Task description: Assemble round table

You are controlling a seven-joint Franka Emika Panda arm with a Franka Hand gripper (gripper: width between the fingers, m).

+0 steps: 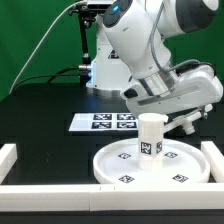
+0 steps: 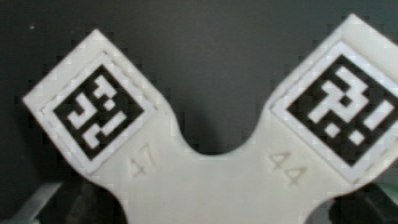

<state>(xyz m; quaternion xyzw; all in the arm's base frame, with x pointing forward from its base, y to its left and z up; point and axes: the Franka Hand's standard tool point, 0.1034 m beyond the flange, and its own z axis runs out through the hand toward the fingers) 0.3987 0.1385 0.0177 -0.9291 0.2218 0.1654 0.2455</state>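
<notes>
- Disc (image 1: pixel 150 166) lies on the counter (image 1: pixel 40 110), with the post (image 1: pixel 150 135) upright at its centre.
- Foot (image 2: pixel 214 150) is between the widely parted fingers of the end effector (image 2: pixel 221 206).

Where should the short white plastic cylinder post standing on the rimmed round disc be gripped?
Probably its upper side wall, from above: the short white cylinder post stands upright centred on the large rimmed white disc, whose raised rim hinders low sideways approaches.

The white foot piece (image 2: pixel 199 165) shows two tagged, diamond-tipped arms.
</notes>
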